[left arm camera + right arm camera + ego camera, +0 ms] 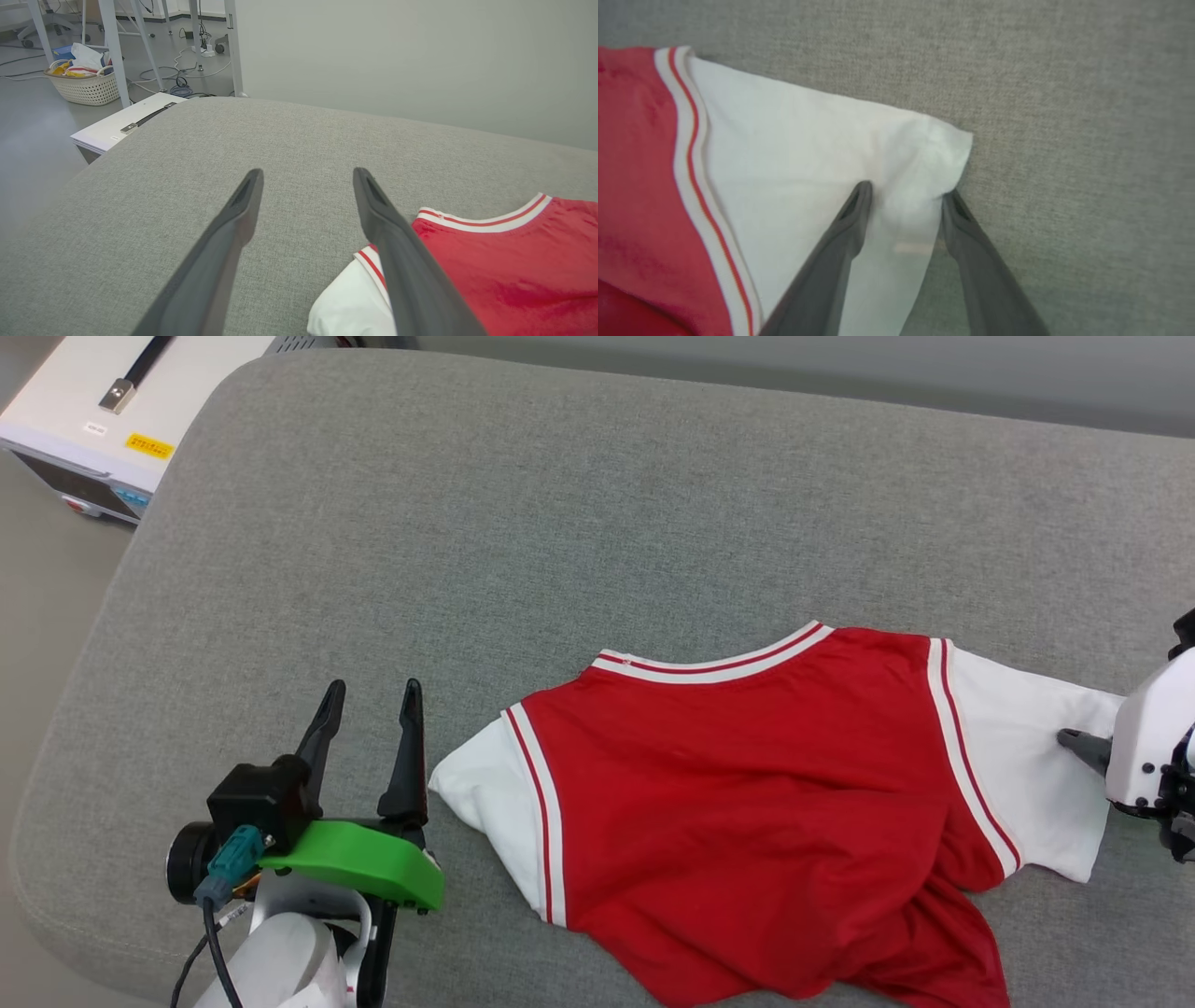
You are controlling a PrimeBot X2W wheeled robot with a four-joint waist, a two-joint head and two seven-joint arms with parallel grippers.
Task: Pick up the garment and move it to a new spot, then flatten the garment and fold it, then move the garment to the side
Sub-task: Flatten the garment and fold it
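The jersey [747, 784] is lying flat-ish on the grey cushion [560, 523], over toward the robot's right. The plain red side is up, the collar points away from the robot, and the hem is bunched up at the near right corner.

The left gripper [373, 686] is held up above the cushion with its fingers spread wide and bare grey fabric showing between them. The jersey is off to its right: the tip of the near white sleeve [485, 793] is below and to the right of its right finger [397, 252].

The right gripper [908, 189] is at the other sleeve [808, 154], way out at the cuff end. Its jaws are apart and straddle the corner of that sleeve. One finger [840, 238] lies on top of the white cloth, and the other finger [971, 242] is right at the sleeve's edge over the cushion. A strip of sleeve sits in the gap between them, not pinched from what I can see.
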